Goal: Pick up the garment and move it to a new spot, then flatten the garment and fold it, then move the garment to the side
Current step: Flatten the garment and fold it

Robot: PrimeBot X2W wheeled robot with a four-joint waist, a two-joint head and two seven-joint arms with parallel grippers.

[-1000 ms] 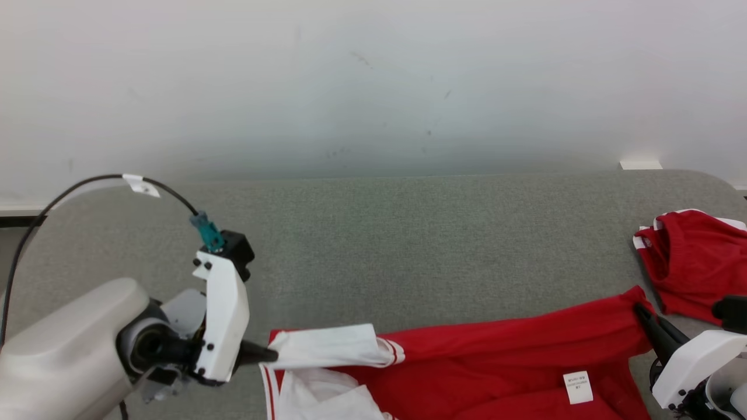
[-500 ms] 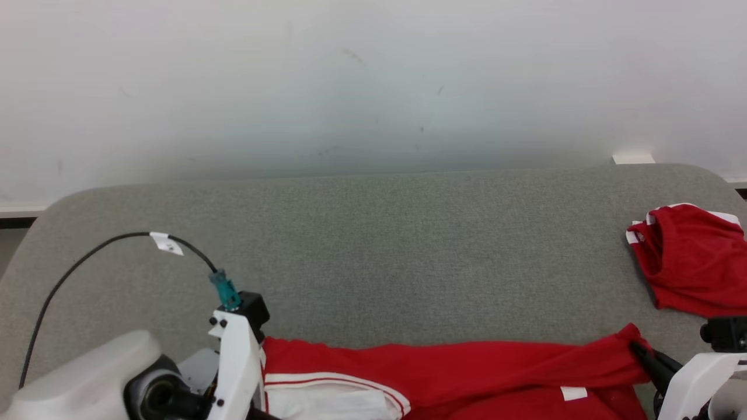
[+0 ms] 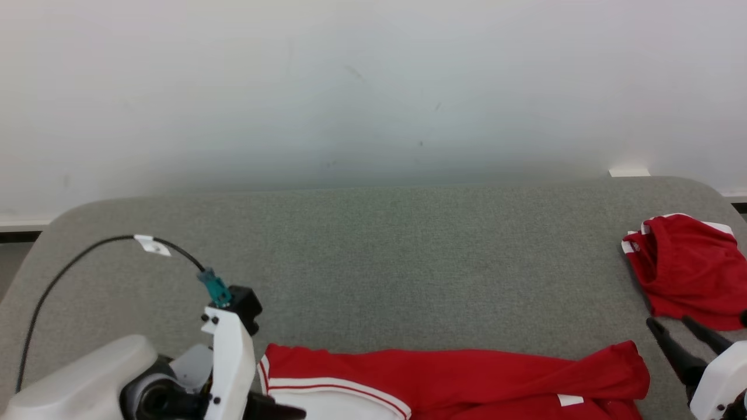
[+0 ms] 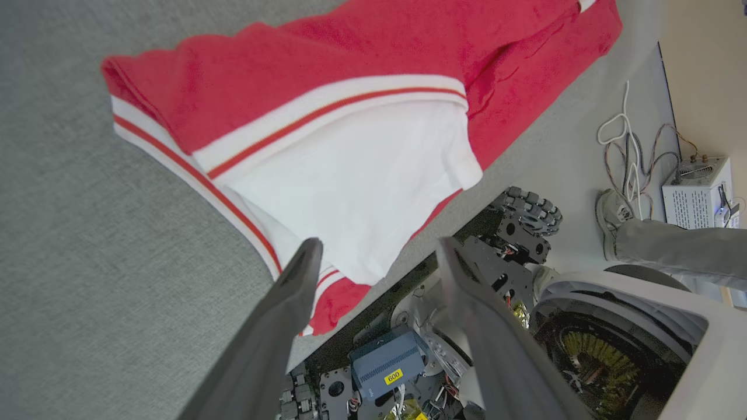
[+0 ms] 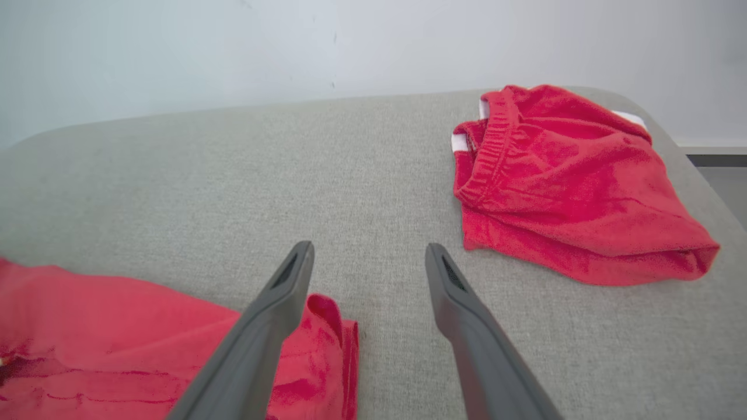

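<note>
A red garment (image 3: pixel 461 376) with white, red-striped trim lies spread along the near edge of a grey padded table (image 3: pixel 408 251), at 6 o'clock in the head view, its folded edge running from 7 o'clock towards 5 o'clock; a small white label shows on the red cloth near its right end; the left gripper (image 4: pixel 378 245) stands with its two dark fingers spread wide over the garment's white panel and striped hem, which fill the left wrist view from 9 o'clock round to 1 o'clock; whether the left finger touches the hem cannot be told; the right gripper (image 5: pixel 369 248) is likewise splayed wide above the bare table, the garment's red corner lying beside its left finger at 7 o'clock in the right wrist view; in the head view this gripper sits at 4 o'clock, just off the garment's right end; a second red garment (image 3: pixel 688 274), bunched with an elastic waistband showing, rests apart at 3 o'clock near the table's right edge; a black cable (image 3: pixel 76 262) arcs over the left arm at 8 o'clock; past the table's edge in the left wrist view, a person's shoe (image 4: pixel 610 210) and grey trouser leg stand on the floor at 3 o'clock, beside loose cords and a white box (image 4: pixel 697 186)
</note>
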